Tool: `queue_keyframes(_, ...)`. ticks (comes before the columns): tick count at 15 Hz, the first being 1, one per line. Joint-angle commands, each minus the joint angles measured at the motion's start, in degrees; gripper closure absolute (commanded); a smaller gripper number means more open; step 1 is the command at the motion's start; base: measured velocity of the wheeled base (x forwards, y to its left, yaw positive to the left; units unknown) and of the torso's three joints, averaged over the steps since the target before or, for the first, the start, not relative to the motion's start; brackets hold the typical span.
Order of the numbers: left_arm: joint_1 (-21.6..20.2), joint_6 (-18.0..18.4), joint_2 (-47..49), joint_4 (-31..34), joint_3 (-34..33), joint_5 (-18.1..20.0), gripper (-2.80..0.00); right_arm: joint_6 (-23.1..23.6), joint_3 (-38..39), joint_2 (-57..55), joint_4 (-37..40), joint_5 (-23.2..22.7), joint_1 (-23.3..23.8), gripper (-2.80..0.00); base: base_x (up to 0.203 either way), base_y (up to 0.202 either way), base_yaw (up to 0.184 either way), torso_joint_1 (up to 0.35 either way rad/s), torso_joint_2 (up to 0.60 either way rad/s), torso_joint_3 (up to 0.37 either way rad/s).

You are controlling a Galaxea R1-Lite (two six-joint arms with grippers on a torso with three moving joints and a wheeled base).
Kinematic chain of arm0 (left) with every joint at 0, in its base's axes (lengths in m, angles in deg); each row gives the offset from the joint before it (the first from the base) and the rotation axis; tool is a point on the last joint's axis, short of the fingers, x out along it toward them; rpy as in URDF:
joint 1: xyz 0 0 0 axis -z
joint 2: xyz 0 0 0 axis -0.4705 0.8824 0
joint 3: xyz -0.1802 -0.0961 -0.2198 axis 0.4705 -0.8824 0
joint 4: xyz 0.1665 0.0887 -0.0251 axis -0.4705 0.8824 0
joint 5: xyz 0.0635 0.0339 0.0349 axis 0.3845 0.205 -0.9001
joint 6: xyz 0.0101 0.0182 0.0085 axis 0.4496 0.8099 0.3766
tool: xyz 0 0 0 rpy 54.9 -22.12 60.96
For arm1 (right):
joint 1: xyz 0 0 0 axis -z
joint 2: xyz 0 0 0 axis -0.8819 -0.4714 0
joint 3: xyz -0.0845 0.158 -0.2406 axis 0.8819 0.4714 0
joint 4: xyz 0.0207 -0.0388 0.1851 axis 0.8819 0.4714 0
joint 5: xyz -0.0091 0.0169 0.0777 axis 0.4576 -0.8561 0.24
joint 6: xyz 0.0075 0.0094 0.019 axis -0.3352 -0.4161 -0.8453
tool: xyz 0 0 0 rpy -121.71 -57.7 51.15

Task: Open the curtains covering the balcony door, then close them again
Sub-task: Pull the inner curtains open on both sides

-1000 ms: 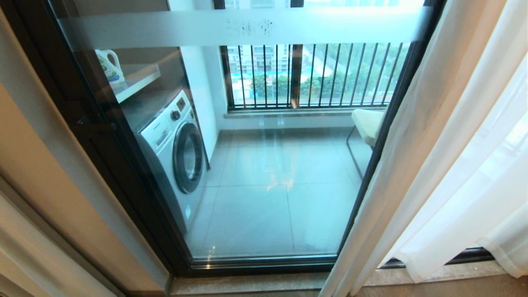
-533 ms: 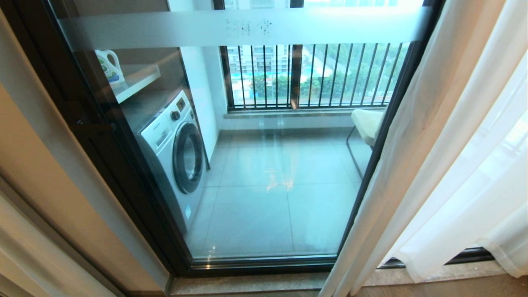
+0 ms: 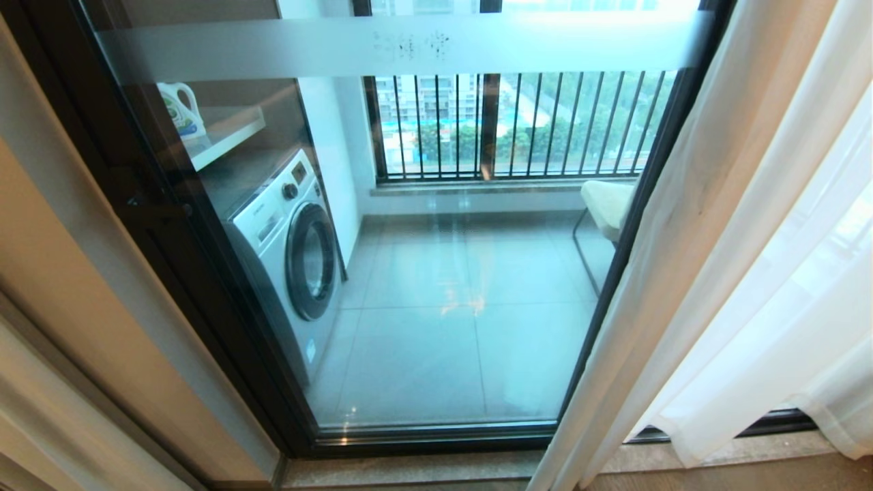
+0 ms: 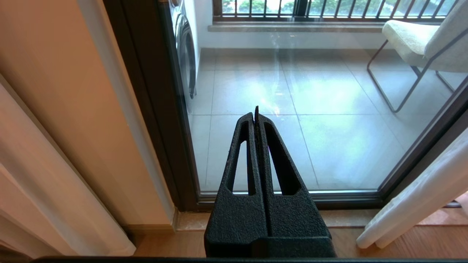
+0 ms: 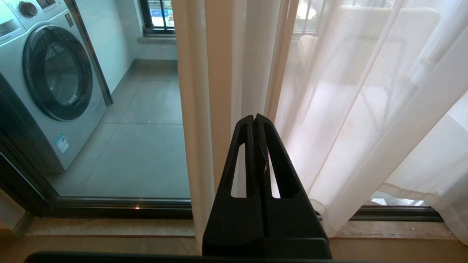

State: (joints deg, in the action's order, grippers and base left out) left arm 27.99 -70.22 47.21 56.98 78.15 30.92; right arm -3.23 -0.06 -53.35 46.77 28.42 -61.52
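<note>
The balcony door (image 3: 436, 259), glass in a dark frame with a frosted band, stands uncovered in the head view. The sheer white curtains (image 3: 750, 273) hang bunched at its right side. Neither arm shows in the head view. In the left wrist view my left gripper (image 4: 255, 111) is shut and empty, pointing at the door glass (image 4: 292, 120) near the floor. In the right wrist view my right gripper (image 5: 254, 118) is shut and empty, pointing at the curtains (image 5: 347, 109), which hang just beyond its tips.
Behind the glass are a washing machine (image 3: 293, 252), a shelf with a detergent bottle (image 3: 181, 109), a chair (image 3: 607, 204) and a black-barred railing (image 3: 518, 126). A beige drape (image 3: 61, 327) hangs at the left. A stone sill (image 3: 409, 470) runs below the door.
</note>
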Motion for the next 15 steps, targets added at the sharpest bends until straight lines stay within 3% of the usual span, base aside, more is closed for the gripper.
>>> queue_keyframes(1, -0.01, -0.05, -0.02, -0.01, -0.01, -0.03, 0.0, 0.65, 0.0, 0.02, 0.02, 0.07, 0.0, 0.0, 0.0, 0.0, 0.0, 0.0, 0.0, 0.0)
queue_keyframes(3, -0.01, -0.05, -0.02, -0.01, -0.01, 0.0, 0.0, 2.18, 0.0, 0.02, 0.18, 0.11, 0.0, 0.0, 0.0, 0.0, 0.0, 0.0, 0.0, 0.0)
queue_keyframes(6, -0.01, -0.05, -0.02, -0.01, -0.01, 0.0, 0.0, 9.03, 0.0, 0.02, 0.16, -0.19, 0.0, 0.0, 0.0, 0.0, 0.0, 0.0, 0.0, 0.0)
queue_keyframes(15, -0.01, -0.05, -0.02, -0.01, -0.01, -0.03, 0.0, 8.5, -2.18, -1.29, -0.02, -1.47, -0.01, 0.0, 0.0, 0.0, 0.0, 0.0, 0.0, 0.0)
